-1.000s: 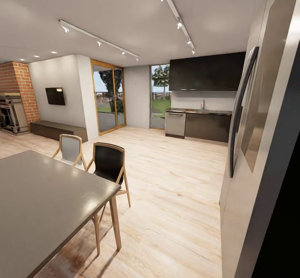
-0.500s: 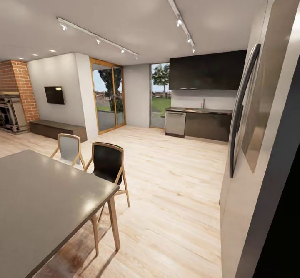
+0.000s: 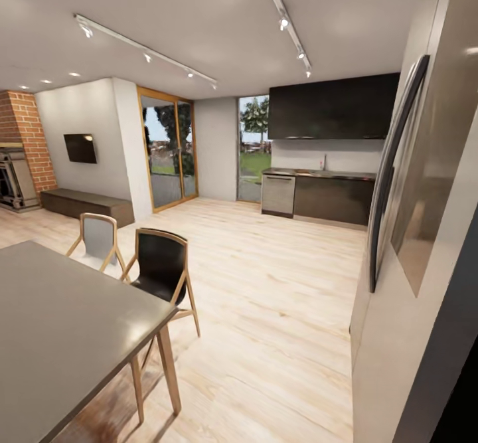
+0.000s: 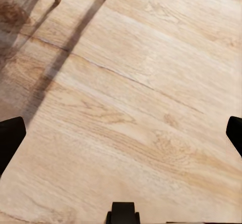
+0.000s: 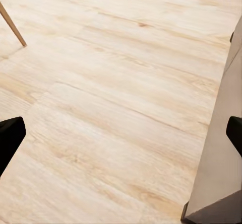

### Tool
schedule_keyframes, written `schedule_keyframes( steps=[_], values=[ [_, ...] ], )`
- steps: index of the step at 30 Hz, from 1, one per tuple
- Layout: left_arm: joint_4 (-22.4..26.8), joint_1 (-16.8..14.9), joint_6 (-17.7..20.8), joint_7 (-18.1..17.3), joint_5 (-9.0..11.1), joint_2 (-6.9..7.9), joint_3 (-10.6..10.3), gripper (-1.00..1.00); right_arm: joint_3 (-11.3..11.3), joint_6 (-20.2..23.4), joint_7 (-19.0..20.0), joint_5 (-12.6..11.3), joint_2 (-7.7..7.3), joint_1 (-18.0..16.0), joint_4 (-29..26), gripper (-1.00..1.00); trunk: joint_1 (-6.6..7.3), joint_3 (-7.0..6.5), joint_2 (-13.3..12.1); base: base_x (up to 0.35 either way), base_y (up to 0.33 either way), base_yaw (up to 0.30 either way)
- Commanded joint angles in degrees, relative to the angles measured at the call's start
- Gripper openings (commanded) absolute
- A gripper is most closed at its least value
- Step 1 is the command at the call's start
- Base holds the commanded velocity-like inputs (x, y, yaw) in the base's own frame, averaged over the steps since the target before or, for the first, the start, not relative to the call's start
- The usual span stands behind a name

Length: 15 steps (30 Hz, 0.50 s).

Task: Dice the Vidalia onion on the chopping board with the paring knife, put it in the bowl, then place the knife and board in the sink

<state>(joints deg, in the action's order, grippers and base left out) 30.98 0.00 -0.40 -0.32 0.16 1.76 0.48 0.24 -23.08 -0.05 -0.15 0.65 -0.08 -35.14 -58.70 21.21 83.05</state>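
The kitchen (image 3: 330, 108) lies at the far end of the room, with dark upper cabinets over a grey countertop (image 3: 320, 175). A thin chrome faucet (image 3: 324, 162) stands where the sink is; the basin itself is hidden at this distance. The onion, chopping board, paring knife and bowl are too far off to make out. In the left wrist view my left gripper (image 4: 121, 138) hangs open over bare wood floor, its dark fingertips (image 4: 7, 143) wide apart. My right gripper (image 5: 121, 136) is open too, over floor beside a pale cabinet side (image 5: 222, 148).
A grey dining table (image 3: 60, 323) fills the near left, with a black chair (image 3: 159, 267) and a grey chair (image 3: 98, 238) beside it. A tall steel fridge (image 3: 431, 184) with a long dark handle (image 3: 392, 171) lines the right. Wood floor (image 3: 279, 283) runs between them toward a steel dishwasher (image 3: 278, 194).
The whole head view has shifted: the table and chairs sit lower and further left, the fridge looms larger, and the kitchen is slightly nearer. The camera has moved forward.
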Motion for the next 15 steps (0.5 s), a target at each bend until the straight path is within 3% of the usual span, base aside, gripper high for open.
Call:
schedule_keyframes(
  steps=[1, 15],
  values=[
    [0.05, 0.0, -0.04, -0.03, 0.02, 0.0, 0.05, 1.0, 0.02, -0.12, -0.01, -0.02, 0.01, -0.01, -0.01, 1.0, -0.03, 0.06, 0.03, 0.245, -0.004, 0.0],
    [0.05, 0.0, -0.04, -0.03, 0.02, 0.0, 0.05, 1.0, 0.07, -0.12, 0.21, -0.11, 0.05, -0.01, -0.01, 1.0, -0.03, 0.06, 0.03, 0.266, 0.135, -0.026]
  ],
)
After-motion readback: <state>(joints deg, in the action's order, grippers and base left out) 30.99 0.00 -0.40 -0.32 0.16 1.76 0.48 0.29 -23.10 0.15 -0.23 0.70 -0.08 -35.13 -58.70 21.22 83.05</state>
